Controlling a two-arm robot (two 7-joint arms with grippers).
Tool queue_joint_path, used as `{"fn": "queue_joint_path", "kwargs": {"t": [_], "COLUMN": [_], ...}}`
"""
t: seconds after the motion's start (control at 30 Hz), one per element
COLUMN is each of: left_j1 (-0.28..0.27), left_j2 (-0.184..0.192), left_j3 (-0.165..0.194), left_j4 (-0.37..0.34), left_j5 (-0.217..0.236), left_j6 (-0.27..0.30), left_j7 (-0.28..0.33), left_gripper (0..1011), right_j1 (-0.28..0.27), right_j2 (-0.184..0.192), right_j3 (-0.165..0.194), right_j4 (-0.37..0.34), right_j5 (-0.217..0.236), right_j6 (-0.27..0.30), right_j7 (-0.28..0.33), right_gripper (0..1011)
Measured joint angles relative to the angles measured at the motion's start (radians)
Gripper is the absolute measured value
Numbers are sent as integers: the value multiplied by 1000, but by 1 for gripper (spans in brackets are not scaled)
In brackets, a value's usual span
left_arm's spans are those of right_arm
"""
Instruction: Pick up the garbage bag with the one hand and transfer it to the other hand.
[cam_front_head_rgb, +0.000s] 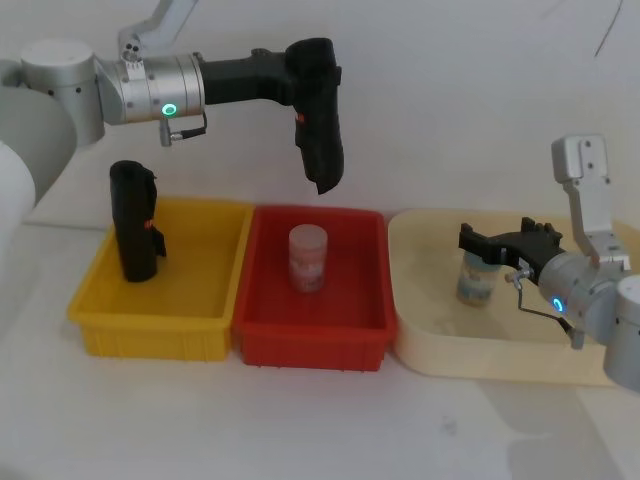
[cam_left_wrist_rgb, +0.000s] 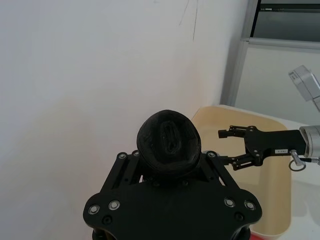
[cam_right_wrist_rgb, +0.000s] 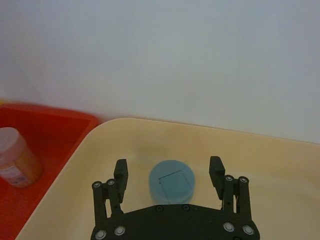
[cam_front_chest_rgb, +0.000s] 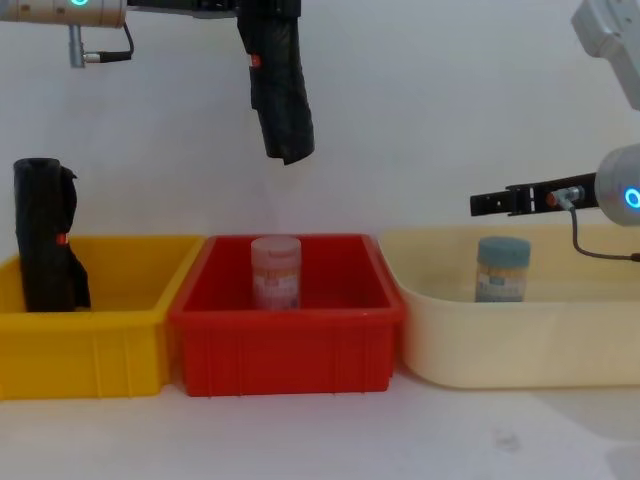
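Looking near right, we find the right pincer (cam_right_wrist_rgb: 169, 167) spread open just above the blue-lidded jar (cam_front_chest_rgb: 502, 268) in the cream tray (cam_front_chest_rgb: 500, 345). Farther left, the left pincer (cam_front_head_rgb: 315, 70) grips the garbage bag (cam_front_head_rgb: 322, 145), raised high over the red bin (cam_front_head_rgb: 310, 345).
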Motion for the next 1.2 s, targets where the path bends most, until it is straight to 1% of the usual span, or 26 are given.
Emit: {"fn": "queue_joint_path", "kwargs": {"t": [0.2,0.53,0.6,0.63,0.67,0.73,0.8,0.97,1.1,1.2], "left_j1": [0,-1,-2,-2,-2,-2,-2,-2,-2,-2], "left_j2": [0,-1,-1,-1,-1,-1,-1,-1,-1,-1], "left_j3": [1,1,1,1,1,1,1,1,1,1], "left_j4": [1,2,3,3,3,3,3,3,3,3], "left_j5": [0,0,0,0,0,0,0,0,0,0], "left_j6": [-1,-1,-1,-1,-1,-1,-1,-1,-1,-1], "left_j7": [-1,-1,-1,-1,-1,-1,-1,-1,-1,-1], "left_gripper": [359,359,359,359,359,359,359,359,359,359], "right_j1": [-30,-124,-159,-159,-176,-189,-204,-222,-220,-207], "right_j2": [3,10,10,10,7,2,-7,-40,-76,-103], "right_j3": [-3,-13,-24,-24,-33,-43,-59,-95,-118,-129], "right_j4": [-39,-184,-240,-240,-267,-288,-315,-343,-336,-313], "right_j5": [1,28,35,35,37,38,38,32,22,14], "right_j6": [-19,-68,-79,-79,-83,-87,-93,-99,-106,-115], "right_j7": [19,75,87,87,91,93,94,89,74,62], "right_gripper": [999,1000,1000,1000,1000,1000,999,1000,1000,1000]}}
